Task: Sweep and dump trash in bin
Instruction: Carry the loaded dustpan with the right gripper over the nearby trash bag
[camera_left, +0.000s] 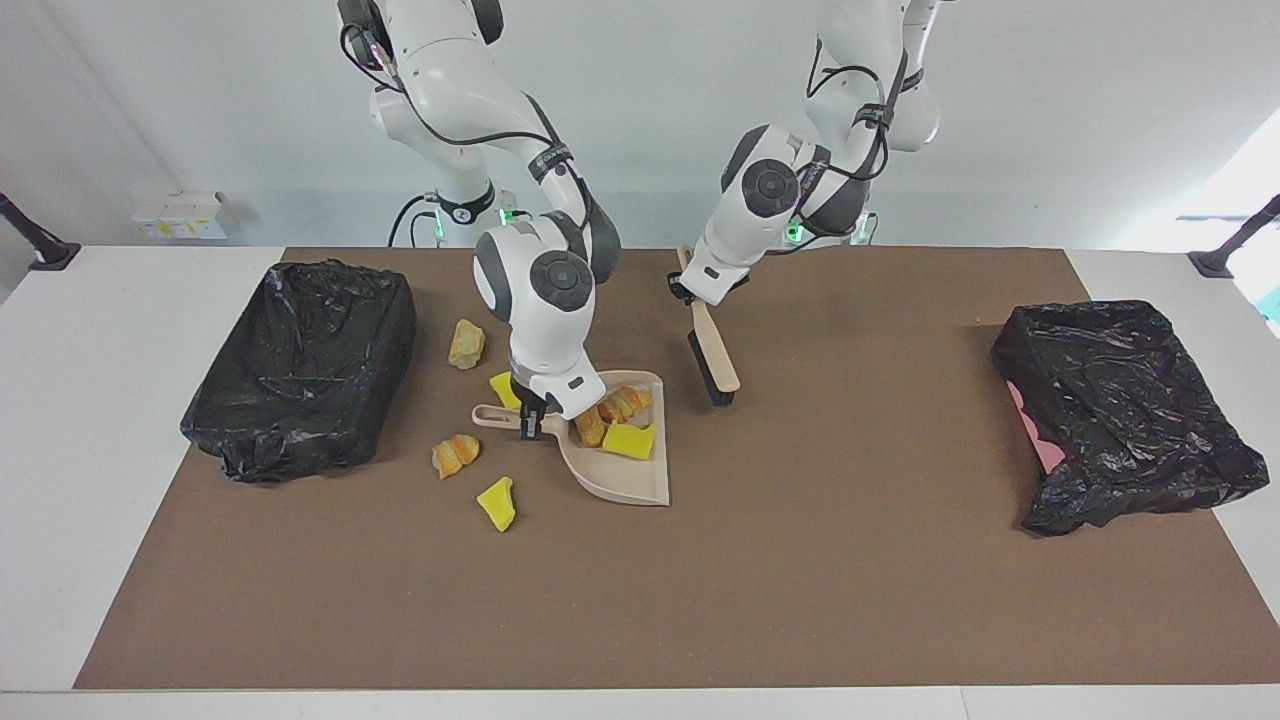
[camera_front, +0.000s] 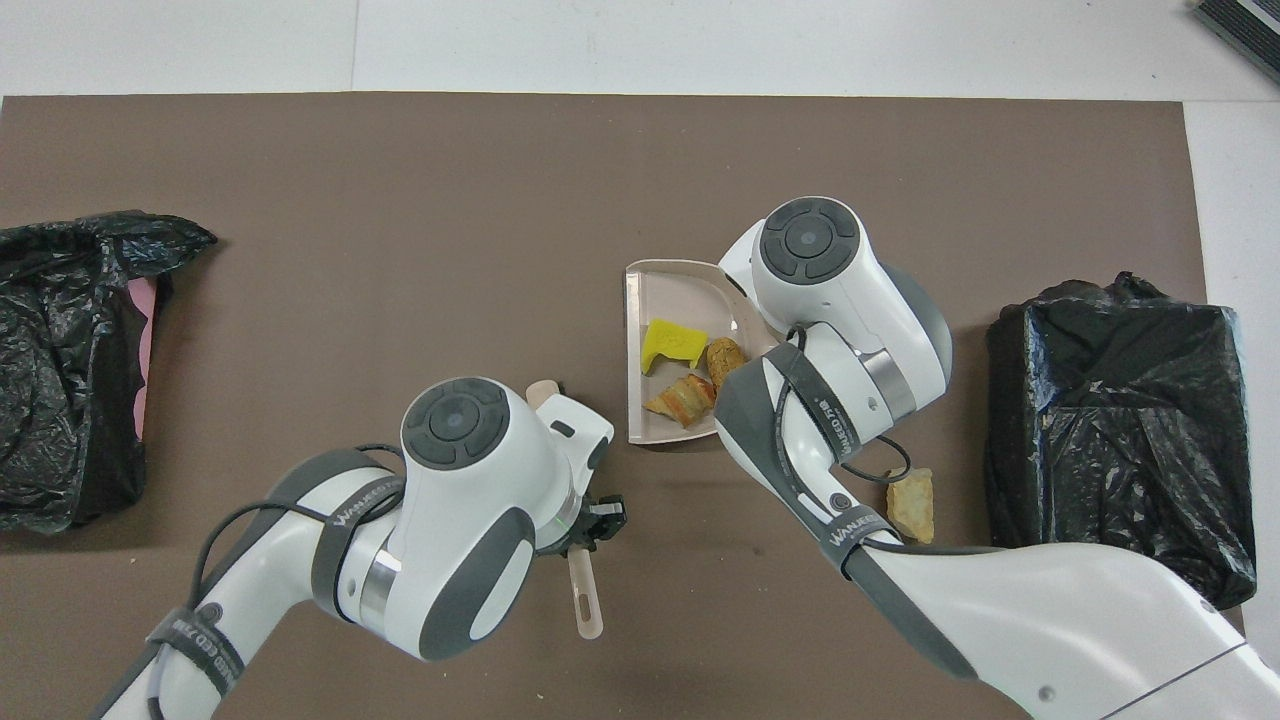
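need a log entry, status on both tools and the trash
Right tool shut on dustpan handle. Left tool shut on brush. Three bits in pan, four on mat.

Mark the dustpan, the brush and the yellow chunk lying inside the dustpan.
dustpan (camera_left: 625, 482): facing view, bare floor of the pan near its open edge.
brush (camera_left: 716, 352): facing view, beige back above the black bristles.
yellow chunk (camera_left: 630, 440): facing view, middle of its top face, inside the pan.
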